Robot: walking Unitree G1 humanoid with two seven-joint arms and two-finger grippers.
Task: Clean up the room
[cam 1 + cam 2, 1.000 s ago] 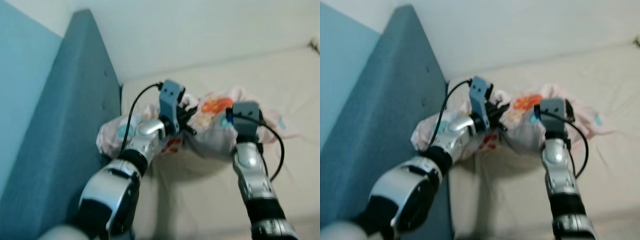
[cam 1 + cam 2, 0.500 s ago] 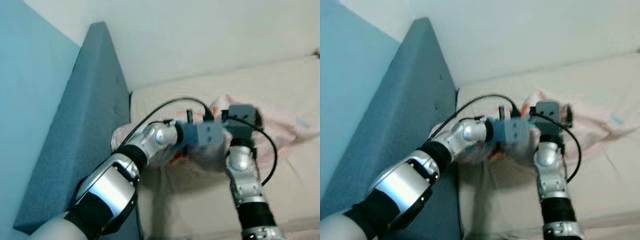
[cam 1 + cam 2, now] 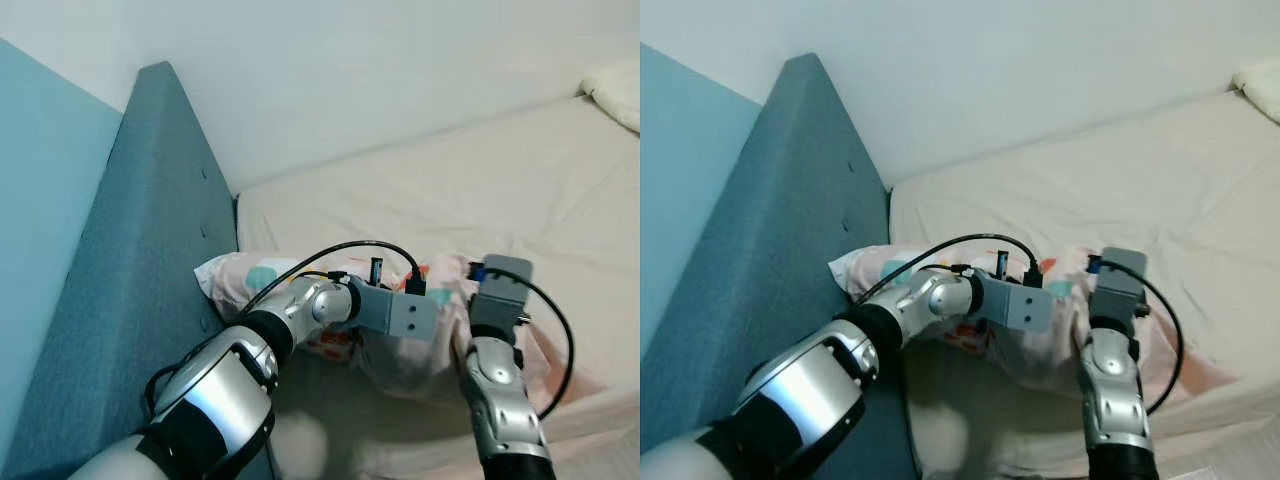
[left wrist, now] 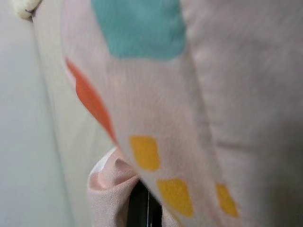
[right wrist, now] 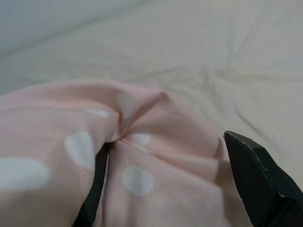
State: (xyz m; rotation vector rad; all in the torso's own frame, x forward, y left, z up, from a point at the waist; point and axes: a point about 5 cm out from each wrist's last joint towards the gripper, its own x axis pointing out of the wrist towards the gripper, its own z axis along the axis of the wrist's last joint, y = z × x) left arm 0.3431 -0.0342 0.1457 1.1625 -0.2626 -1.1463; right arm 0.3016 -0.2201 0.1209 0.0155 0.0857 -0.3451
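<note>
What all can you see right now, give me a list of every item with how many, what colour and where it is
blanket: one, pale pink with teal, orange, yellow and white patches, bunched on the bed beside the headboard
bed: one, cream sheet, runs from the headboard out to the robot's right
headboard: one, blue-grey padded panel, on the robot's left
pillow: one, off-white, at the far right end of the bed, only partly in view
wall: white behind the bed, light blue on the left
left pincer: black fingers buried in the blanket folds, arm reaching across the body
right pincer: black fingers on either side of a pink fold of the blanket
</note>
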